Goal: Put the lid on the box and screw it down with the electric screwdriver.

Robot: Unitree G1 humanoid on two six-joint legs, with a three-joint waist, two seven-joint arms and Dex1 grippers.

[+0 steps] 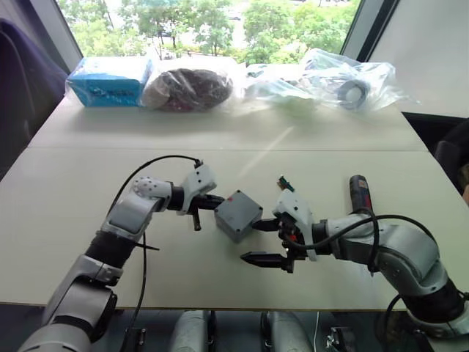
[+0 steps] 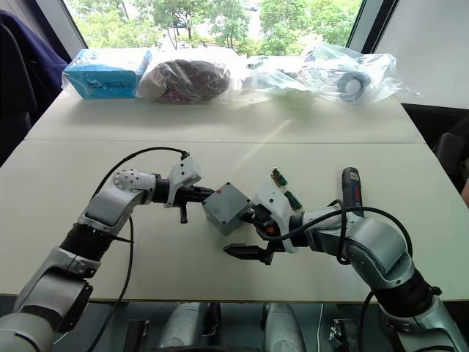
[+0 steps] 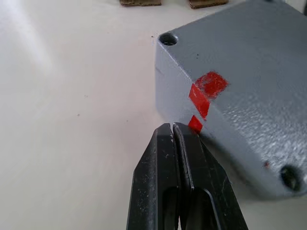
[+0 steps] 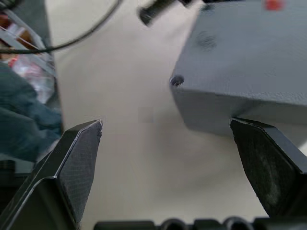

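The grey box (image 1: 238, 215) stands on the table's middle, turned cornerwise, with red marks (image 3: 200, 99) running down one side. The lid (image 3: 249, 52) lies on it as a flat top face with screw holes at the corners. My left gripper (image 1: 217, 204) is shut, and its joined fingertips (image 3: 172, 128) touch the box's side at the lowest red mark. From the right, my right gripper (image 1: 250, 241) stands open. One finger (image 4: 268, 163) is close to the box's near edge and the other (image 4: 79, 160) is over bare table. The electric screwdriver (image 1: 359, 192) lies flat behind my right arm.
Small green connector blocks (image 2: 279, 176) lie just behind the right gripper. Along the table's far edge sit a blue carton (image 1: 110, 81) and several plastic bags (image 1: 344, 82). A black cable (image 1: 146, 170) loops over my left arm. Bare table (image 1: 168, 257) spreads in front of the box.
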